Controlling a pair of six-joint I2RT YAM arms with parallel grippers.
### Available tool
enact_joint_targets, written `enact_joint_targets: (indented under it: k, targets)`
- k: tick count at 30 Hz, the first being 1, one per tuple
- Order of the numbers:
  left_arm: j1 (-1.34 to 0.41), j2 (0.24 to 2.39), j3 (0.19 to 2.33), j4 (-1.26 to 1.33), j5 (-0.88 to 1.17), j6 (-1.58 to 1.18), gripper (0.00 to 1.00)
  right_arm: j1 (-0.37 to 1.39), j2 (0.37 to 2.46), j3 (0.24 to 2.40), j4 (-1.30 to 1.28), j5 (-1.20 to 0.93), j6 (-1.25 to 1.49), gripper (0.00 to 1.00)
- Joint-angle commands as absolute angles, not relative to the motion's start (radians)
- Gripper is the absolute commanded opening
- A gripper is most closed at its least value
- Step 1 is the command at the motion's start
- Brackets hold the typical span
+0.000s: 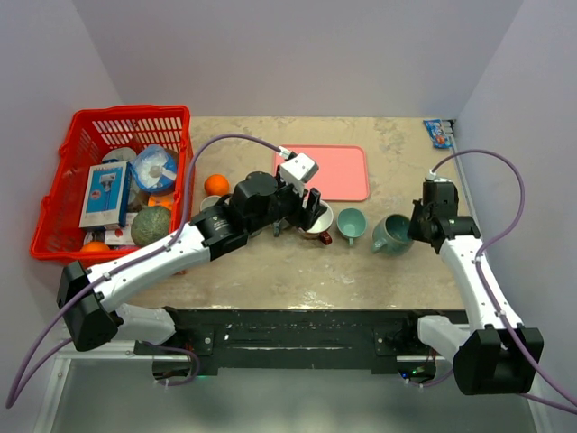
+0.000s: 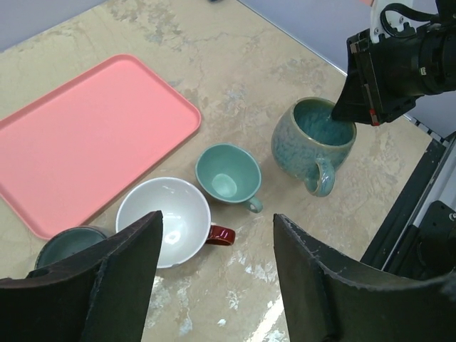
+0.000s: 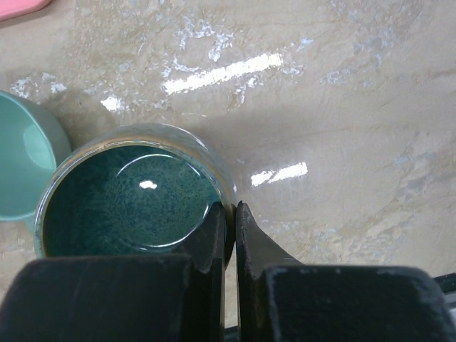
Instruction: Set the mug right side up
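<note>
- The left hand (image 2: 217, 219) hangs over the counter (image 2: 235, 64) with its two dark fingers (image 2: 128, 278) spread wide and nothing between them.
- Straight below that gap stands a white ceramic mug with a red handle (image 2: 162, 221). It is right side up with its mouth open to the top, apart from both fingers.
- Just beside the white mug, partly hidden by a left-hand finger, is a dark green round cup (image 2: 68, 246), also mouth up.
- On the white mug's right sits a small teal cup (image 2: 228, 174), upright, close to it but not touching.
- Beyond these cups, on the far side, lies a flat pink plastic tray (image 2: 92, 135).
- The right hand (image 3: 234, 221) is pinched narrow onto the rim of a blue-green glazed mug (image 3: 128, 203), with one finger inside the wall and one outside.
- The blue-green glazed mug is held tilted over the counter, right of the small teal cup, its dark glossy inside showing and its handle (image 2: 320, 178) towards the near side.
- Far to the left, a red plastic mesh basket (image 1: 126, 122) sits at the counter's edge holding boxes and fruit, a round green melon (image 1: 151, 225) among them.
- An orange (image 1: 215, 184) lies on the counter between the basket and the tray.
- A small blue packet (image 1: 439, 133) lies at the far right corner.
</note>
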State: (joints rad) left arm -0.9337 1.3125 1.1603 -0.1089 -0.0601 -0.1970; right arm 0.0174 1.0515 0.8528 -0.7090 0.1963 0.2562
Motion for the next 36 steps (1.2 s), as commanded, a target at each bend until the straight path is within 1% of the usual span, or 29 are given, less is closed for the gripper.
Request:
enact_joint_targets:
  k: [1,7,13,15,17,20,24,25,26,27,29,30,32,33,35,36]
  targets:
    - [-0.927,1.272,1.197,-0.109,-0.074,-0.183,0.69,0.017,1.005,0.835,-0.464,0.181,0.195,0.0]
    - [-0.925,1.267,1.187,-0.106,-0.067,-0.18,0.7,0.017,1.026,0.773,-0.286,0.176,0.144,0.0]
    - [-0.922,1.252,1.174,-0.107,-0.075,-0.173,0.71,0.017,1.094,0.738,-0.215,0.199,0.101,0.0]
    - [-0.922,1.246,1.166,-0.095,-0.068,-0.166,0.71,0.018,1.092,0.71,-0.163,0.198,0.081,0.0]
    - [-0.922,1.241,1.163,-0.087,-0.063,-0.152,0.71,0.02,1.065,0.652,-0.094,0.154,0.077,0.0]
    - [-0.919,1.236,1.161,-0.083,-0.063,-0.138,0.71,0.021,1.043,0.637,-0.087,0.17,0.08,0.0]
    - [-0.913,1.233,1.152,-0.071,-0.058,-0.138,0.71,0.021,1.078,0.664,-0.113,0.173,0.077,0.01]
    - [-0.913,1.23,1.151,-0.068,-0.058,-0.138,0.71,0.021,1.089,0.675,-0.127,0.173,0.08,0.06]
    - [-0.913,1.227,1.147,-0.061,-0.057,-0.138,0.71,0.023,1.11,0.68,-0.136,0.173,0.081,0.09]
    - [-0.913,1.224,1.143,-0.058,-0.054,-0.132,0.71,0.023,1.12,0.684,-0.144,0.189,0.086,0.19]
    - [-0.913,1.212,1.137,-0.052,-0.057,-0.126,0.71,0.025,1.13,0.699,-0.173,0.202,0.089,0.36]
    - [-0.911,1.209,1.132,-0.052,-0.066,-0.123,0.71,0.026,1.128,0.704,-0.179,0.212,0.092,0.53]
    - [-0.911,1.198,1.127,-0.051,-0.075,-0.12,0.71,0.026,1.118,0.718,-0.196,0.213,0.094,0.65]
    - [-0.911,1.195,1.123,-0.051,-0.083,-0.118,0.71,0.025,1.108,0.724,-0.207,0.216,0.098,0.74]
    - [-0.91,1.187,1.121,-0.052,-0.086,-0.118,0.71,0.026,1.098,0.753,-0.242,0.212,0.106,0.8]
    - [-0.91,1.186,1.12,-0.052,-0.092,-0.12,0.71,0.026,1.086,0.764,-0.256,0.21,0.115,0.85]
